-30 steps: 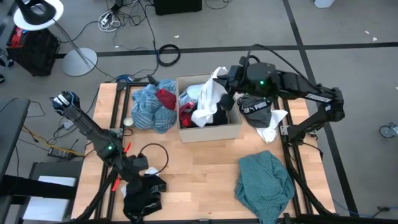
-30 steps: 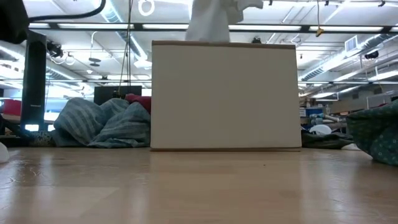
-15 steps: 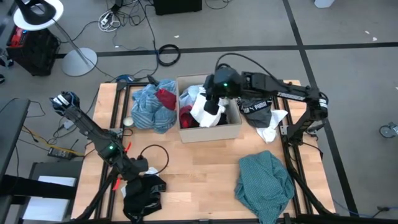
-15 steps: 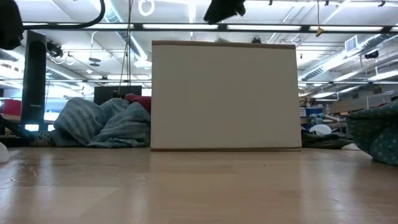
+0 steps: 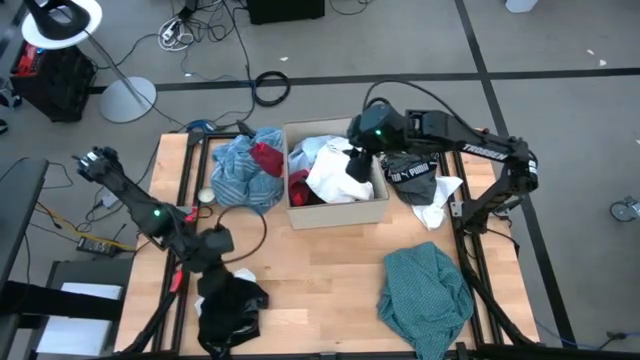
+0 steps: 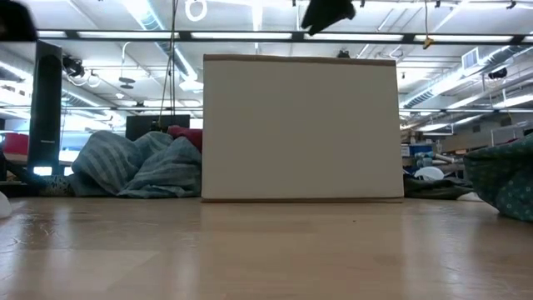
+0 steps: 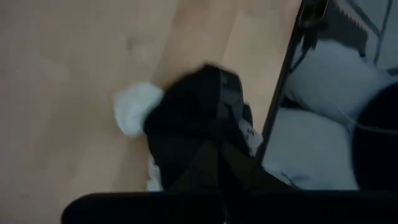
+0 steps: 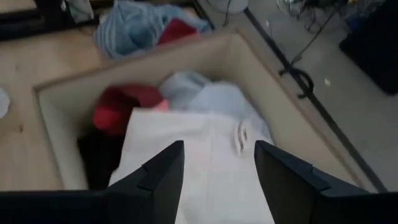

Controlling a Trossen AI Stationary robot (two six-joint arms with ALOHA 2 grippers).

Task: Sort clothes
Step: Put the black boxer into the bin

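Right gripper [image 8: 216,180]: fingers spread, holding nothing, above the box [image 5: 380,208].
White shirt [image 5: 335,175]: crumpled in the box on red and black pieces; long axis runs roughly from the box's back-left to front-right.
Left gripper [image 5: 217,243]: clenched on the black garment [image 5: 230,305] at the table's [image 5: 320,275] front-left corner.
Black garment: hangs from the grip, trailing toward the table's front edge.

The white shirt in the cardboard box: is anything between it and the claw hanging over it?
Nothing visible. The right gripper hangs open directly above the white fabric shirt, which lies on top of the other clothes in the tan cardboard box.
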